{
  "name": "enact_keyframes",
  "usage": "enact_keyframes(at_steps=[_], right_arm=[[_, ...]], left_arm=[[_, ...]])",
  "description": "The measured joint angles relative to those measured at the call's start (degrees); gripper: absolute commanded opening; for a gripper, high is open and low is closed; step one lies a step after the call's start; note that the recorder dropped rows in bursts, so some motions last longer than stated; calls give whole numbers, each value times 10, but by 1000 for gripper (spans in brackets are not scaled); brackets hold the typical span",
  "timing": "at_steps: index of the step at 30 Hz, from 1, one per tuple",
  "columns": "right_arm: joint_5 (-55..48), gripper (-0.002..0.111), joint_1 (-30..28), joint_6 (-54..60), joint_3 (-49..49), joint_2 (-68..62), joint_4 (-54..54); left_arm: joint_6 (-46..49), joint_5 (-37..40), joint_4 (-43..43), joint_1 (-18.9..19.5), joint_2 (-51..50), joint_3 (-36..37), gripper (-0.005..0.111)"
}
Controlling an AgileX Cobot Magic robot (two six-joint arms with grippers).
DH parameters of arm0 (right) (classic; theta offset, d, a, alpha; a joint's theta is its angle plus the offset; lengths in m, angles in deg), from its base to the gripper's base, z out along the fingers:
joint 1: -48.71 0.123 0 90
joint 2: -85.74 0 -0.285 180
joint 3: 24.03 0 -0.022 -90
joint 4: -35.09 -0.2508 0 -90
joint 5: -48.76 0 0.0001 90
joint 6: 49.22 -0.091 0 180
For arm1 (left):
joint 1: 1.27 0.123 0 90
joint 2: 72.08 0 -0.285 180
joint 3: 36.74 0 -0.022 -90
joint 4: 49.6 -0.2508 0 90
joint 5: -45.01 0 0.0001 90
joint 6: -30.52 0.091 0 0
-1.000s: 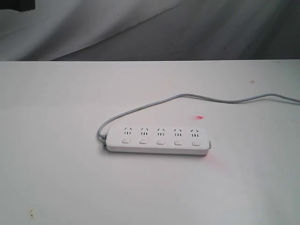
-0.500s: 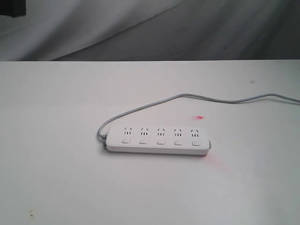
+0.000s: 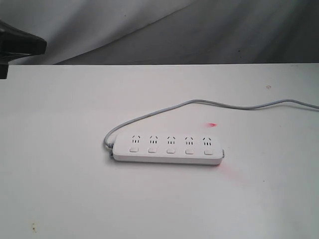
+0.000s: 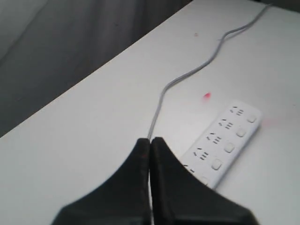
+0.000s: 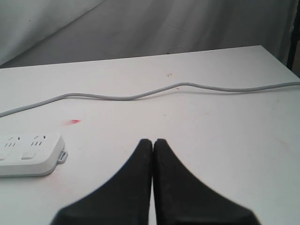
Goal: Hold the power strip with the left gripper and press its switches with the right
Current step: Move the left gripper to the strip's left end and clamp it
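The white power strip [image 3: 167, 148] lies flat mid-table, its five switches [image 3: 171, 150] in a row under the socket groups, its grey cord [image 3: 199, 102] curving off to the right edge. A black part of the left arm [image 3: 20, 45] pokes in at the exterior view's far left edge, well away from the strip. In the left wrist view the left gripper [image 4: 150, 141] is shut and empty, with the power strip [image 4: 224, 143] beyond it. The right gripper [image 5: 153, 141] is shut and empty above bare table, the power strip's end [image 5: 30, 154] off to one side. It does not show in the exterior view.
A small red mark [image 3: 213, 124] sits on the table [image 3: 75, 199] just behind the strip's right end, and a faint red glow [image 3: 229, 172] lies by that end. A grey draped backdrop [image 3: 199, 30] hangs beyond the table's far edge.
The black part of the left arm has come further into the exterior view at the upper left. The power strip and cord have not moved.
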Motion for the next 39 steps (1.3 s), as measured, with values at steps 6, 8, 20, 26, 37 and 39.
enact_keyframes(at_steps=[6,8,20,26,37,39], right_arm=[[0,0,0,0,0,0,0],[0,0,0,0,0,0,0],[0,0,0,0,0,0,0],[0,0,0,0,0,0,0],[0,0,0,0,0,0,0],[0,0,0,0,0,0,0]], left_arm=[[211,141,58,56,-83,2,0],[231,145,58,59,-107,3,0],[299,149,66,60,-255,7,0],[309,149,60,60,-263,7,0],[310,150,75,58,-352,7,1],[310,133,75,39,-357,7,2]])
